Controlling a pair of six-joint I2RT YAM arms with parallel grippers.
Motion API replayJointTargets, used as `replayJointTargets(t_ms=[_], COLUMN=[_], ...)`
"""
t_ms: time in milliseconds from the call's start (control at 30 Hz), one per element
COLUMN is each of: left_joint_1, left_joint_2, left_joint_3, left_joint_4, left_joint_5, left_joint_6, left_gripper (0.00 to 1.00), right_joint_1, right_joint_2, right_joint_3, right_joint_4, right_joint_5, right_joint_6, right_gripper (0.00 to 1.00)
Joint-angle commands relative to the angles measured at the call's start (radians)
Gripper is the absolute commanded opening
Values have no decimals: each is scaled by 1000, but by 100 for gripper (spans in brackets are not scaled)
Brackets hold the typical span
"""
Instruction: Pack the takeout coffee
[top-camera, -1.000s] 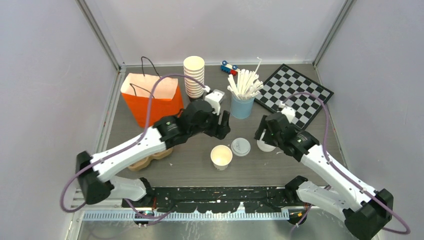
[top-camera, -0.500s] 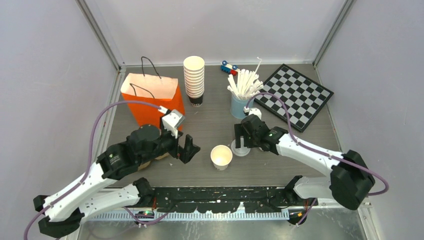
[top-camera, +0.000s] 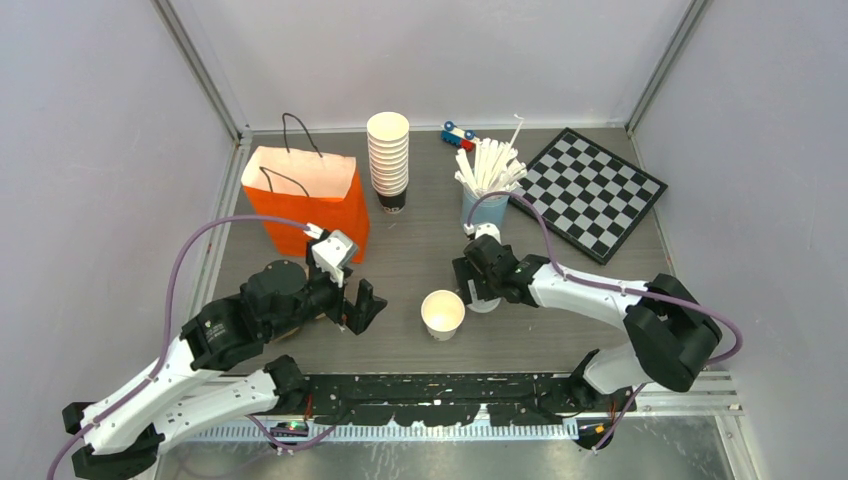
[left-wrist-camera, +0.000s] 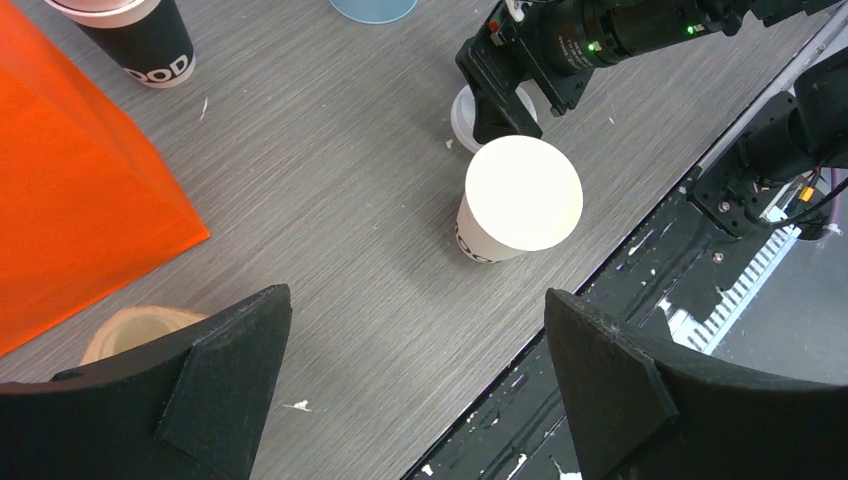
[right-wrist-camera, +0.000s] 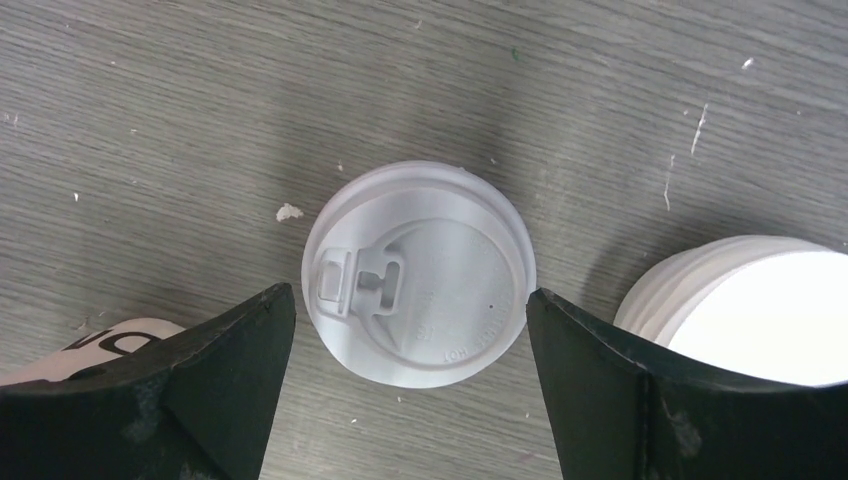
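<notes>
You kept the right gripper (right-wrist-camera: 405, 305) jaws spread, the sip lid (right-wrist-camera: 420, 275) between them; the left gripper (left-wrist-camera: 415, 315) jaws were spread too, the lidless cup (left-wrist-camera: 520, 195) ahead of them.

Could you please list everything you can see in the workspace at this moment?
Bag: one, orange, back left.
Cup stack: one, cream, standing on a black cup, back centre.
Toy car: one, blue and red, back.
Stick cup: one, light blue, holding white sticks, right of the stack.
Chessboard: one, black and white, back right.
Open cup: one, white, lidless, front centre.
Lid: one, white, lying flat beside the Open cup.
Carrier: one, brown, partly hidden, front left.
Left gripper: open, empty, left of the Open cup.
Right gripper: open, astride the Lid.
</notes>
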Motion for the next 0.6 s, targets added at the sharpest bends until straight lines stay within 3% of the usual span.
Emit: replayJointTargets(t_ms=[0,167,333,567], left_joint_1=[0,-1,-1,-1], left_joint_2=[-3,-7,-8,4], left_joint_3=[-3,-6,-6,-4], left_joint_4=[3,1,0,-3], left_joint_5=[-20,-33,-41,-66], left_joint_6=[23,24,27,26], left_gripper=[100,100,100,100], right_joint_1=[8,13,18,21], right_joint_2=[17,56,75,3], right_joint_3=[25,37,39,69], right_joint_4=[74,74,69,-24], right_joint_5=[42,54,64,78], right_joint_6=[-34,-39,-32,18], right_gripper=[90,90,83,79])
